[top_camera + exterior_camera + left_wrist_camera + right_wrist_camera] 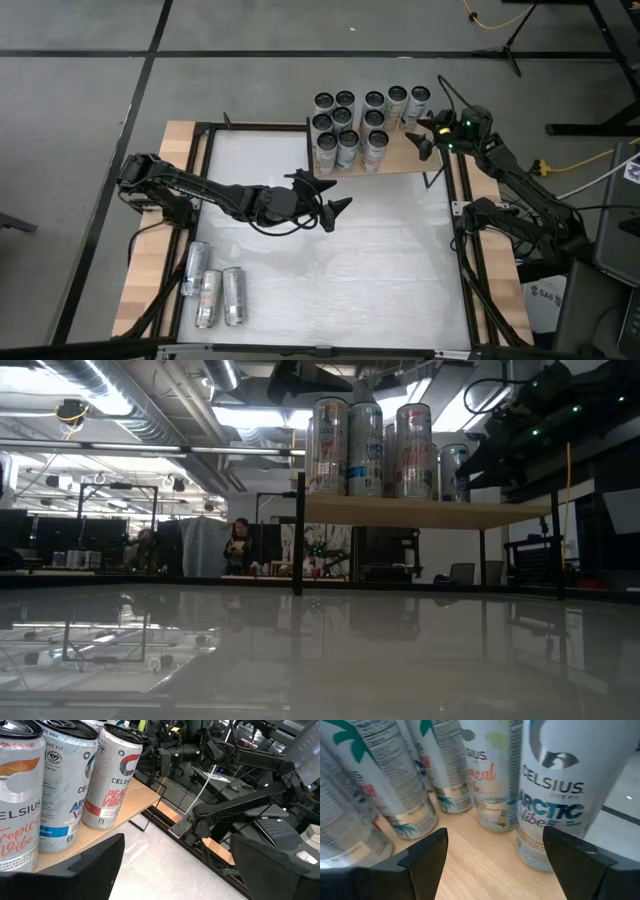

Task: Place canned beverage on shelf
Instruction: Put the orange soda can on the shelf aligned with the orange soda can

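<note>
The shelf [400, 165] is standing at the far side of the table [330, 270]. A cluster of upright cans [365, 120] is sitting on the shelf in rows. Three more cans [213, 292] are lying side by side on the table, well apart from the shelf, at the near left. The left gripper [325, 205] is hanging just in front of the shelf's left end. The right gripper [418, 138] is hovering over the shelf's right end, beside the cluster.
</note>
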You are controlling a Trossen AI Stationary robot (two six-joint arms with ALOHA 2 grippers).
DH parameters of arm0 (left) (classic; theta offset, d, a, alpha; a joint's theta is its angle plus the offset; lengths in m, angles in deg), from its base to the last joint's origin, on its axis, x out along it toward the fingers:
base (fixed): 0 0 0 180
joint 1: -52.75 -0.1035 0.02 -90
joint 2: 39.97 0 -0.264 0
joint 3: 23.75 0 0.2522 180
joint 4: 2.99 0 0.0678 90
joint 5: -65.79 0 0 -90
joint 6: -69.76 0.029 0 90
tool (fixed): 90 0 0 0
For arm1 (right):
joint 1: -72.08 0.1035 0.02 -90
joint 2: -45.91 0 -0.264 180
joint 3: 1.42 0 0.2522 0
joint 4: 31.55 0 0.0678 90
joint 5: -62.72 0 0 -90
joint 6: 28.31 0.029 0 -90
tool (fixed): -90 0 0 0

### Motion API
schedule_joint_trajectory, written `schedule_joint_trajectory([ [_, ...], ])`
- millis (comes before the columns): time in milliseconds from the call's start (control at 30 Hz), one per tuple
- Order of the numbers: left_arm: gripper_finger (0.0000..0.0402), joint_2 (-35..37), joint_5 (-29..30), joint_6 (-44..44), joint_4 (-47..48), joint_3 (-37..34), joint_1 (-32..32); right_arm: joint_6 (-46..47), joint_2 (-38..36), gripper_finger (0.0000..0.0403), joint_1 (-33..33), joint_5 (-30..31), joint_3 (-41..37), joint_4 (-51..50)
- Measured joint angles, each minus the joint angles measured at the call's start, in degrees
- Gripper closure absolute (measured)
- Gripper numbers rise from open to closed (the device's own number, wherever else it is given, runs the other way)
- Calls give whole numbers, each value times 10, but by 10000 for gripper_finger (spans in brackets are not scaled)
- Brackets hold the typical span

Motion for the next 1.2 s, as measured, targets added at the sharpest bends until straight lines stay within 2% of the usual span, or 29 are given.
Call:
schedule_joint_trajectory([
  [100, 46, 0, -11, -11, 0, 0, 1, 3, -1, 86, 0, -14, 0, 0],
  [300, 46, 0, -108, 10, 0, 0, 5, 16, -24, 86, 1, -28, 0, -31],
  [433, 46, 0, -114, -29, 18, 1, 15, 21, -54, 86, 8, -33, 0, -51],
  [533, 46, 8, -121, -71, 75, 1, 26, 43, -75, 86, 36, -35, 0, -52],
  [900, 46, 58, -158, -304, 327, 1, 105, 96, -138, 86, 188, 24, 0, -50],
  [1200, 46, 61, -299, -574, 506, 0, 194, 127, -139, 86, 315, 100, 0, -48],
])
